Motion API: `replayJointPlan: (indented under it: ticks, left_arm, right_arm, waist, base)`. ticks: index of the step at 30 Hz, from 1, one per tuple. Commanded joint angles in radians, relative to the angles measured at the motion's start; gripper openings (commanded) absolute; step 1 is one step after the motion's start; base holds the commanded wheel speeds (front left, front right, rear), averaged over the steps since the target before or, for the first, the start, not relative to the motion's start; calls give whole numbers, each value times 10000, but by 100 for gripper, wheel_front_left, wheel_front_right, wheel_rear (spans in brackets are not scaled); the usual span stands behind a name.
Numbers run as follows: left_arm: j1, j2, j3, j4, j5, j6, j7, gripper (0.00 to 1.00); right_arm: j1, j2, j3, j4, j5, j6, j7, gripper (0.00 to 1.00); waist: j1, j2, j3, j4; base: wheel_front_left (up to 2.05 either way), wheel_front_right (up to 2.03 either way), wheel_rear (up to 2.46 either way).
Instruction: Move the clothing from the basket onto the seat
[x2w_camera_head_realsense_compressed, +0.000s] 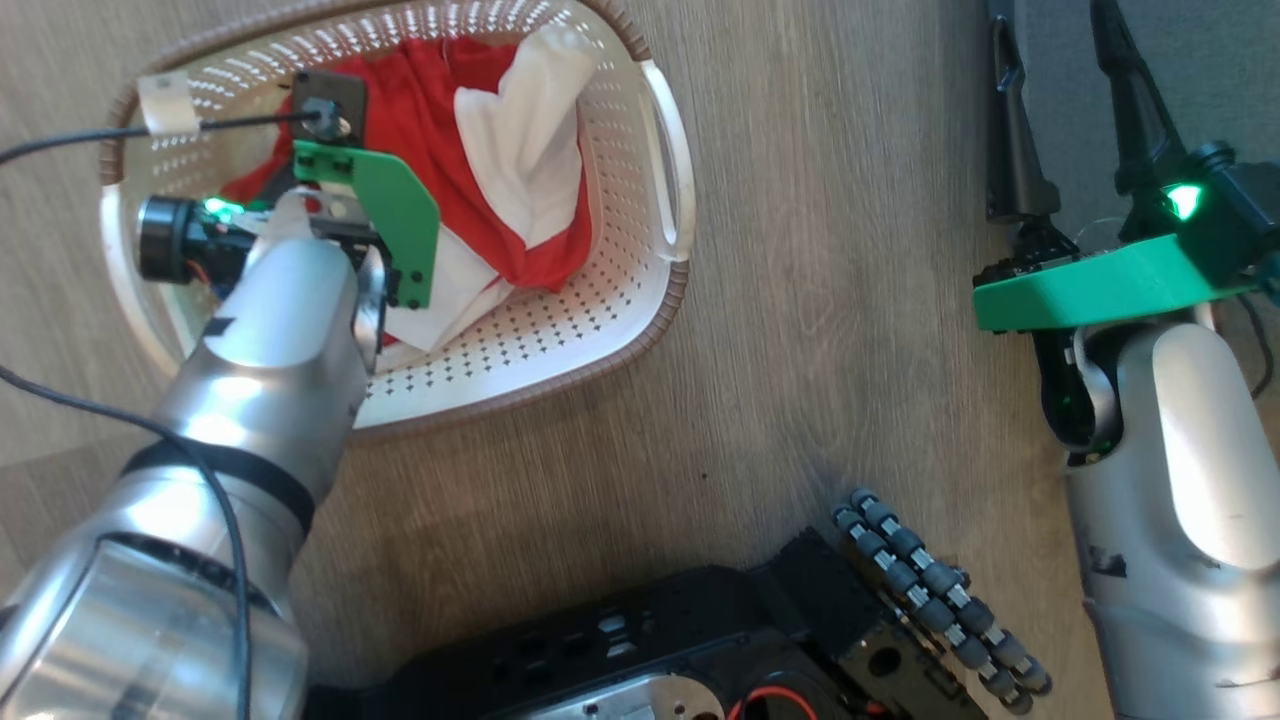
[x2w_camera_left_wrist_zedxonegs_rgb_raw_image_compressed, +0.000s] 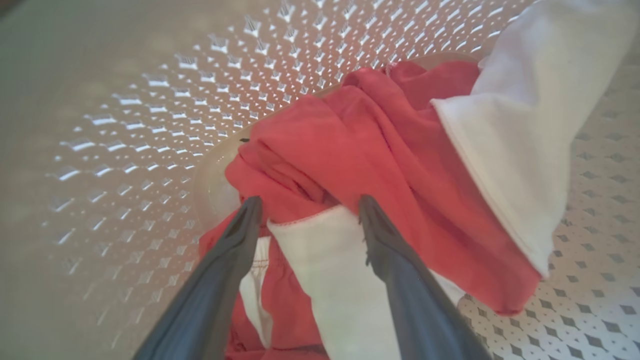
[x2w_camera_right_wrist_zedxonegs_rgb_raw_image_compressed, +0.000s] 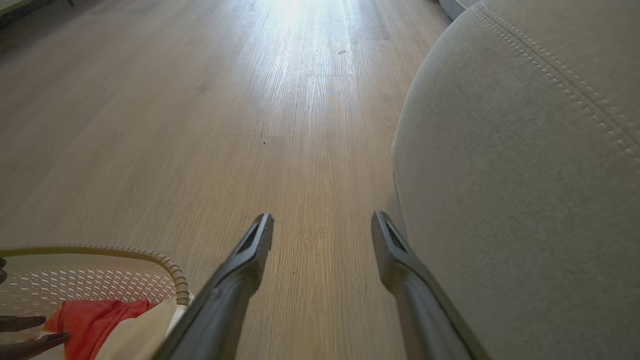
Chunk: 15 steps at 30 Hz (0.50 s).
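- Reaching into the basket (x2w_camera_head_realsense_compressed: 560, 340), the left fingers (x2w_camera_left_wrist_zedxonegs_rgb_raw_image_compressed: 225, 270) stand wide apart. Their tips straddle a white fold of the clothing (x2w_camera_left_wrist_zedxonegs_rgb_raw_image_compressed: 380, 150), at or just above the fabric, and they have not closed on it.
- The clothing, red and white panels bunched together, lies inside the basket, with one white panel rising toward the rim. The basket sits on the wood floor (x2w_camera_right_wrist_zedxonegs_rgb_raw_image_compressed: 250, 125).
- The right fingers (x2w_camera_right_wrist_zedxonegs_rgb_raw_image_compressed: 235, 280) are spread wide too and hold nothing. They hover over the floor just beside the seat (x2w_camera_right_wrist_zedxonegs_rgb_raw_image_compressed: 500, 200), well apart from the clothing.
- The seat's grey cushion, as far as it shows, carries no garment.
- Judged from this, none of the task is done yet: the first grasp is only being set up.
- What is left is to close on the fabric, lift it clear of the basket wall, carry it across the floor to the seat and let go. A second trip may be needed if any piece stays behind.
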Motion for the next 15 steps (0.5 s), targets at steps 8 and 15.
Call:
replayJointPlan:
  ticks: [8, 15]
  left_arm:
    - [-327, 472, -47, 71, 7, 154, 245, 100]
    - [-255, 357, -173, 109, -97, -180, 284, 0]
  right_arm:
    - [582, 129, 126, -607, 320, -2, -92, 100]
    - [808, 157, 20, -665, 504, -2, -92, 100]
  waist:
    - [0, 1, 800, -313]
    - [0, 1, 881, -284]
  base:
    - [0, 0, 0]
    - [0, 0, 0]
